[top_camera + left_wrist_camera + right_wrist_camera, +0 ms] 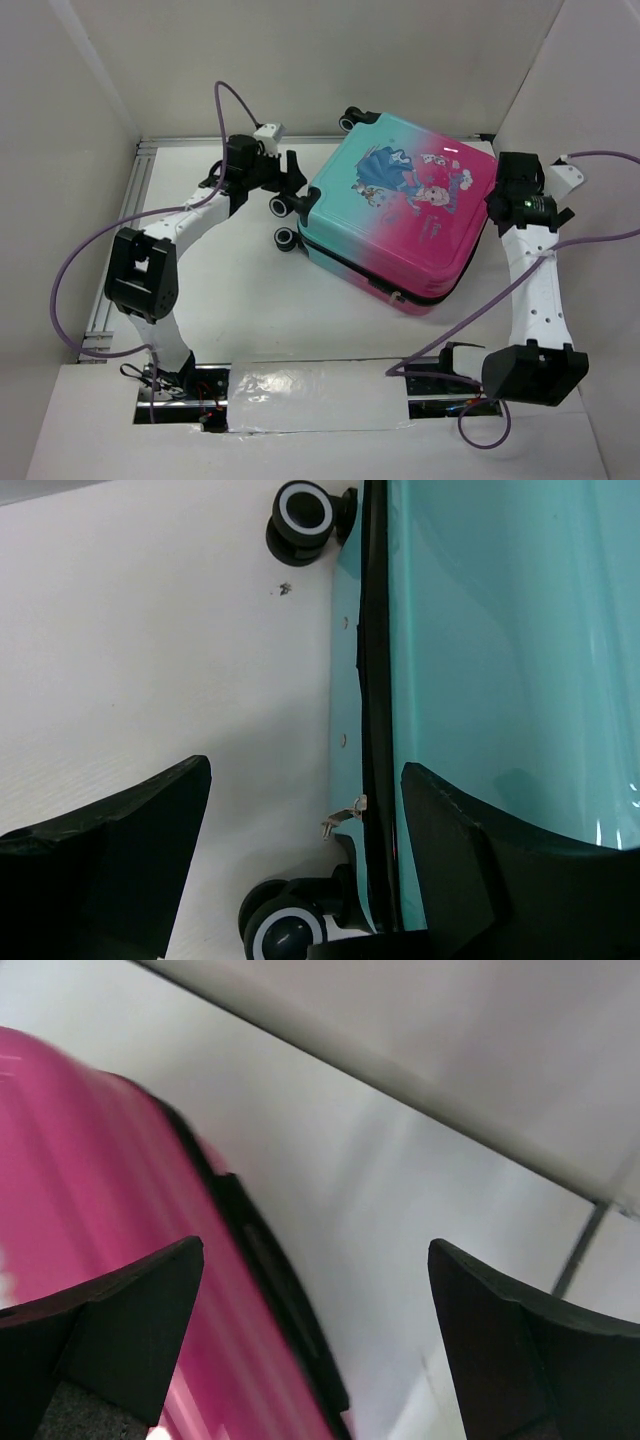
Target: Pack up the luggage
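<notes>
The luggage [400, 215] lies flat and zipped shut on the white table, its shell teal at the left and pink at the right, with cartoon figures on top. My left gripper [295, 178] is at its wheeled left end and stands open. In the left wrist view the left gripper [305, 765] straddles the black zip seam [375, 680]. One finger is over the teal shell [500, 630] and the other over the table, with a metal zip pull [345, 815] between them. My right gripper [500, 195] is open at the pink right edge [90, 1190], holding nothing [316, 1244].
Two black wheels [303, 510] [285, 930] stick out toward the left gripper. White walls close in the table on three sides. An aluminium rail [125, 220] runs along the left side. A strip of foil tape [315, 395] covers the near edge between the arm bases.
</notes>
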You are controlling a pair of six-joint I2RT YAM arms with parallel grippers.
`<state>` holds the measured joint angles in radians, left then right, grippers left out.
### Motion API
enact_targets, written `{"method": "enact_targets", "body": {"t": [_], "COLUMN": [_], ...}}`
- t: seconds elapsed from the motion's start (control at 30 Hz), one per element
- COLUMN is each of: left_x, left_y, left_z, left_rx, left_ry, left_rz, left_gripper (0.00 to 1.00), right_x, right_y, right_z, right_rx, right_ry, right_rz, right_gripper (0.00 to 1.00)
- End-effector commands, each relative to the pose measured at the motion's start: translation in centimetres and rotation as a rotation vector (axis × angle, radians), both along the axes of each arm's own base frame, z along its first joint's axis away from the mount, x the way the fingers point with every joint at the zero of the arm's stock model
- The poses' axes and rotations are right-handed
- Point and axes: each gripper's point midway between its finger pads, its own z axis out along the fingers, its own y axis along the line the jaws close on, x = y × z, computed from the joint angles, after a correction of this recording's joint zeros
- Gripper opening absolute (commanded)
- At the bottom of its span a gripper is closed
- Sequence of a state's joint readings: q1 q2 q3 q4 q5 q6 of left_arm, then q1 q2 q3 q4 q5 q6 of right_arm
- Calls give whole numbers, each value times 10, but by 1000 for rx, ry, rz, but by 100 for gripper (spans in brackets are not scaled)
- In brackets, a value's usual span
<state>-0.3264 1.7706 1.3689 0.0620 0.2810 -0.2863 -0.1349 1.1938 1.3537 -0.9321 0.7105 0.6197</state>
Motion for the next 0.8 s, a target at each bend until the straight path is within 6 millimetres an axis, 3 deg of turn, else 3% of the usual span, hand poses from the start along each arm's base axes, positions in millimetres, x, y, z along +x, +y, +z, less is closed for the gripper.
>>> {"method": "enact_targets", "body": {"t": [0.0,0.03,0.17,0.2,0.3,0.33,0.37,0.4,0.5,0.53,0.6,0.67,0.7,0.77], "left_x": [7,4,-17,-27,-48,-58,-67,-75,-95,-100,-106,-114,-124,-138], "left_y": [-6,-7,-25,-33,-41,-44,-40,-45,-39,-42,-39,-38,-37,-34], "left_z": [9,4,-3,6,2,13,3,8,2,-4,-14,-24,-32,-47], "left_rx": [37,36,69,78,77,55,52,27,5,9,21,37,43,29], "left_ry": [-61,-50,-92,-132,-154,-174,-153,-166,-150,-137,-106,-77,-62,-41], "left_rz": [-11,-21,-110,-141,-175,-189,-186,-208,-215,-226,-227,-226,-236,-249], "left_gripper": [89,88,88,88,88,88,88,88,87,87,87,85,85,85], "right_x": [3,3,17,24,50,61,70,81,115,124,146,164,174,189], "right_y": [-16,-12,-7,-5,4,6,11,14,34,40,60,77,83,97], "right_z": [-34,-52,-90,-94,-112,-114,-118,-126,-124,-134,-128,-137,-132,-144], "right_rx": [25,58,116,129,183,190,219,236,237,241,241,248,243,240], "right_ry": [55,78,102,103,102,91,90,111,82,98,65,69,56,84], "right_rz": [-31,-14,52,75,153,180,207,224,301,316,379,425,440,489], "right_gripper": [100,100,100,100,100,98,97,97,95,95,95,95,95,95]}}
